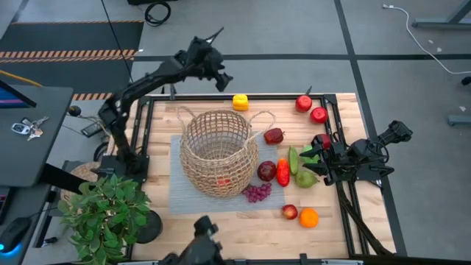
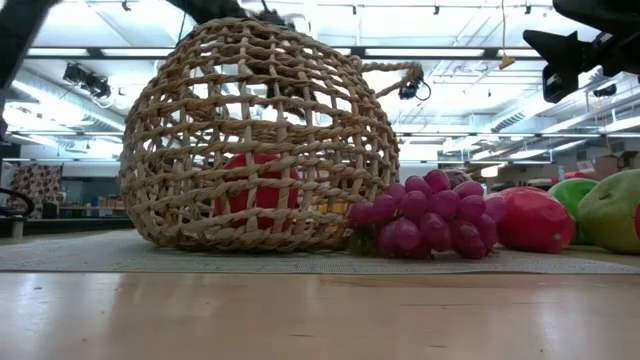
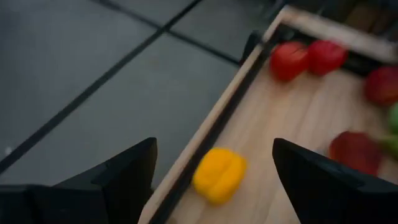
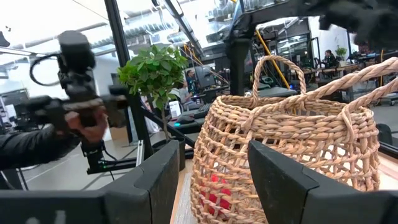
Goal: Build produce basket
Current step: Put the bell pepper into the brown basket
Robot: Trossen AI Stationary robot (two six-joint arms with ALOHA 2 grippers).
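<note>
**Left arm lines up over the yellow pepper**

The left gripper (image 3: 211,168) hangs with its fingers spread wide and empty. The yellow pepper (image 3: 219,174) lies between and beyond them, against the table's far rim, apparently still below. This arm is much the nearer. The basket (image 1: 218,153) sits mid-table, something red inside. The right gripper (image 4: 208,180), narrowly parted and holding nothing, faces the basket's side.

The basket (image 1: 218,152) sits mid-worktop (image 1: 221,228) on a mat (image 1: 180,195), one fruit (image 1: 223,181) inside. Grapes (image 1: 257,193) lie just right of it; a pepper (image 1: 241,102) lies behind; a plant (image 1: 107,215) stands near-left.
</note>
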